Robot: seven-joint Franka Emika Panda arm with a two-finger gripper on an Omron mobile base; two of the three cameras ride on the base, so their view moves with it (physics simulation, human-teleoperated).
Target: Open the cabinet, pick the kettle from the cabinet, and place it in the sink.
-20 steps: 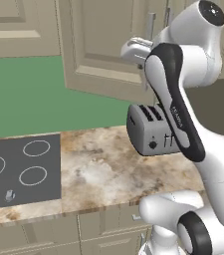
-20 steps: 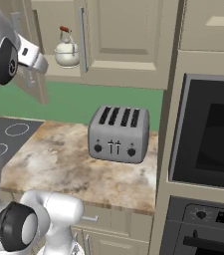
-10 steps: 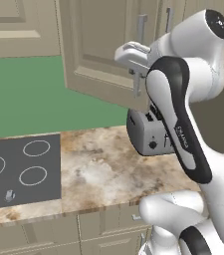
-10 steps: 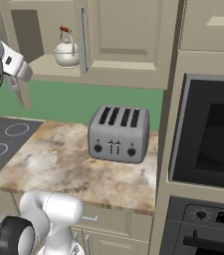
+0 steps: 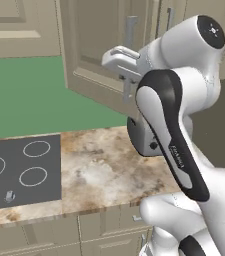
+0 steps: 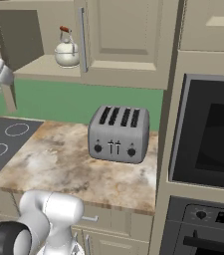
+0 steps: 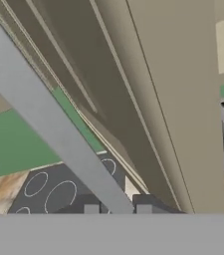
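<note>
The cabinet's left door [image 5: 99,50] stands swung out toward me, and my gripper [image 5: 128,80] is shut on its vertical silver handle [image 5: 131,35]. In the hand view that handle [image 7: 49,124] runs as a grey diagonal bar down between my gripper's [image 7: 117,209] fingertips. Inside the open cabinet [image 6: 24,37] the cream-white kettle [image 6: 67,51] sits upright on the shelf, with a reddish-brown grip on its wire handle. It stands just left of the closed right door [image 6: 128,35]. The sink is out of view.
A grey four-slot toaster [image 6: 117,133] stands on the marbled counter [image 6: 58,159], partly behind my arm in the left base view. A black cooktop [image 5: 19,170] lies to the left. A dark built-in oven [image 6: 208,134] fills the tall unit on the right.
The left door has swung further open, and my hand has moved left and slightly down with the handle, sliding to the left edge of the right base view.
</note>
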